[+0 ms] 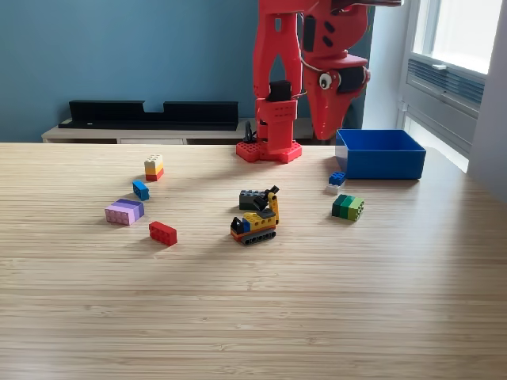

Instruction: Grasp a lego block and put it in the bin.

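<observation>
The blue bin (388, 168) stands on the wooden table at the exterior view's back right. My red arm rises from its base (269, 149) at the back centre, and its gripper (324, 133) hangs point-down just left of the bin, above the table. The jaws look shut with nothing showing between them. Lego blocks lie scattered: a small blue-and-white block (336, 181) by the bin's front left corner, a green block (348, 207), a black block (252, 199), a red block (162, 233), a pink-purple block (124, 211), a small blue block (141, 190) and a yellow-red stack (154, 167).
A yellow toy excavator (257, 222) sits mid-table, touching the black block. Behind the table runs a low shelf with a black unit (150, 113) against a blue wall. A window and radiator (451, 87) are at the right.
</observation>
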`<state>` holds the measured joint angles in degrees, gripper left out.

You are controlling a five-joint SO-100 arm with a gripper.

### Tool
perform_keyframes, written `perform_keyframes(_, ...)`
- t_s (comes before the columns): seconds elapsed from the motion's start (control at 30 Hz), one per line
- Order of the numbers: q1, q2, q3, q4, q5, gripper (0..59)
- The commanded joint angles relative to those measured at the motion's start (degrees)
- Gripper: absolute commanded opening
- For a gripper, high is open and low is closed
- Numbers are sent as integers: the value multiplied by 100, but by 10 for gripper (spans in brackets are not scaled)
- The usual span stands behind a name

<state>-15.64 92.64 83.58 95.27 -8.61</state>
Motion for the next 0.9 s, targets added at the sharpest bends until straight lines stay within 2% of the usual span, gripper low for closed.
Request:
perform_keyframes(0.03,826,404,-26,44,-281,1)
perform_keyframes(0.47,1661,369,-149,-149,-308,1)
perform_keyframes(0.9,1696,360,-510,-316,-88,1)
